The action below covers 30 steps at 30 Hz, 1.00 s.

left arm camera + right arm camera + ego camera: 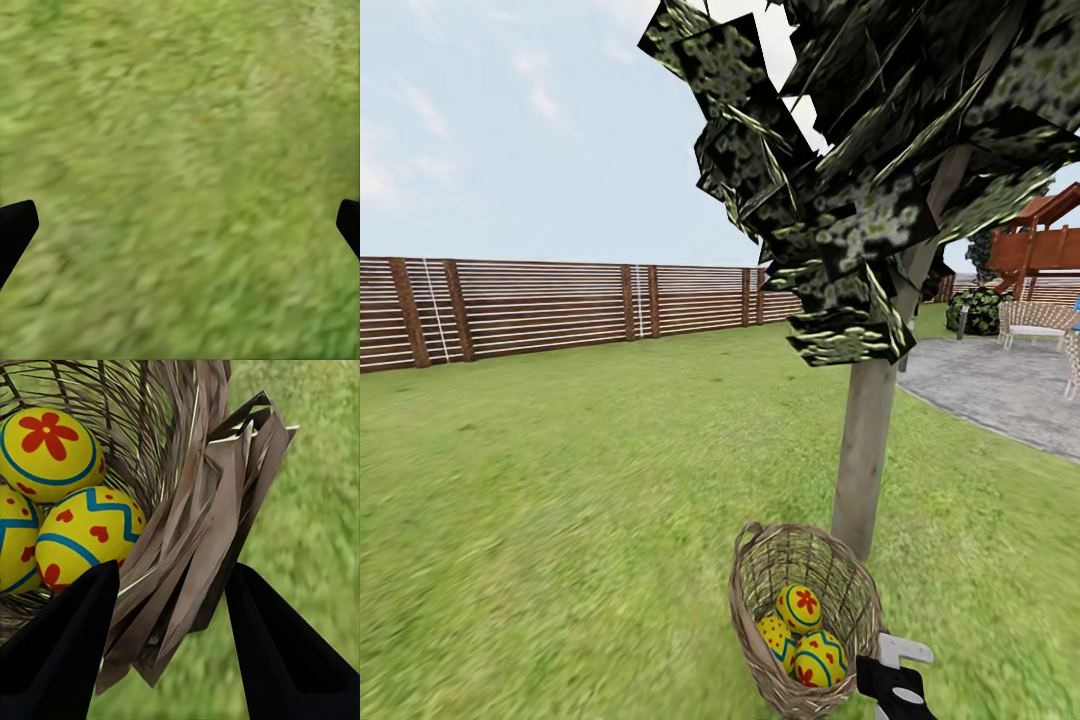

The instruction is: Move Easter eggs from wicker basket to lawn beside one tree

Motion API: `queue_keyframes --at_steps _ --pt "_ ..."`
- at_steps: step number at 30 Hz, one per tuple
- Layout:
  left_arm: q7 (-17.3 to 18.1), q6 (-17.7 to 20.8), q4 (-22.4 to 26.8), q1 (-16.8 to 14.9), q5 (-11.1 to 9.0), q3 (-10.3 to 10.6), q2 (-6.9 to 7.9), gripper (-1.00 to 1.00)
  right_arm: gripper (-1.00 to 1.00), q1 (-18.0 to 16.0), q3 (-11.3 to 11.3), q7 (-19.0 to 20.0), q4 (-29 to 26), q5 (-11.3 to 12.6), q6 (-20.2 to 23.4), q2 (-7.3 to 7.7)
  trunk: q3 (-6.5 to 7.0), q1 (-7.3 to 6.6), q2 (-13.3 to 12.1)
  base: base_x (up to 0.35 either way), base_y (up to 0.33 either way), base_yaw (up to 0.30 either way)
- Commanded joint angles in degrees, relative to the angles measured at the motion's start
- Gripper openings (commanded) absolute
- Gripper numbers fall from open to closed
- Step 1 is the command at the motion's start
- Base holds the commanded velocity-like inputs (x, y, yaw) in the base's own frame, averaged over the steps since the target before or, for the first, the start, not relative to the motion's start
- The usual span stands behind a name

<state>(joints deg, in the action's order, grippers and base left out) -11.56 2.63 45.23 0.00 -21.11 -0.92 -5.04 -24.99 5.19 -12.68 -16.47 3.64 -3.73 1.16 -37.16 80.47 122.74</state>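
The basket (805, 620) is a tan, bucket-shaped weave of thin wicker strands, loose enough to see through near the rim, with a small loop handle on its far edge. It is tilted, its mouth turned up toward the head camera, and it hangs at the foot of the tree (870, 440). Inside lie three eggs (800, 608), smooth and glossy yellow, banded with blue zigzags and dotted with red hearts and flower shapes; they sit touching one another against the basket's lower wall.

The right gripper (176, 607) comes in low from the right of the basket. Its two black fingers (60, 652) straddle the woven wall, one inside beside the eggs and one outside over the grass, clamped on the rim. In the head view the gripper (895, 680) sits against the basket's near right edge.

The tree has a bare, grey-brown, slightly leaning trunk under flat, blocky dark-green leaves.

The left gripper (180, 225) hangs over blurry green lawn (180, 112), fingers spread wide and holding nothing.
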Motion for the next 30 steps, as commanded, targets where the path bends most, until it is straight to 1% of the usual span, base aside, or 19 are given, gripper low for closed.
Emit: queue_keyframes --at_steps 1,2,11,12,19,30 --pt "-0.1 0.3 0.1 0.0 -0.3 -0.1 -0.05 1.0 -1.0 -0.1 0.2 0.1 0.0 0.1 -0.3 -0.02 -0.24 0.22 0.4 0.0 0.0 0.0" --pt "-0.1 0.3 0.1 0.0 -0.3 -0.1 -0.05 1.0 -1.0 -0.1 0.2 0.1 -0.1 0.1 -0.3 -0.02 -0.42 0.44 0.8 0.0 0.0 0.0" --pt "0.0 0.3 0.1 0.0 -0.3 -0.1 0.02 1.0 -1.0 -0.1 0.2 0.0 -0.1 0.1 -0.4 -0.02 -0.42 0.44 0.8 0.0 0.0 0.0" --pt "0.0 0.3 0.1 0.0 -0.3 -0.1 0.03 1.0 1.0 -0.1 0.2 0.0 -0.1 0.1 -0.4 -0.02 -0.42 0.44 0.8 0.0 0.0 0.0" --pt "0.1 0.3 0.1 0.0 -0.3 -0.1 0.03 1.0 1.0 -0.1 0.2 0.0 -0.1 0.1 -0.4 -0.02 -0.42 0.44 0.8 0.0 0.0 0.0" --pt "0.0 0.2 0.1 0.0 -0.2 -0.2 0.11 1.0 1.0 -0.1 0.2 0.0 -0.1 0.1 -0.4 -0.02 1.56 -1.98 -3.6 0.0 0.0 0.0"
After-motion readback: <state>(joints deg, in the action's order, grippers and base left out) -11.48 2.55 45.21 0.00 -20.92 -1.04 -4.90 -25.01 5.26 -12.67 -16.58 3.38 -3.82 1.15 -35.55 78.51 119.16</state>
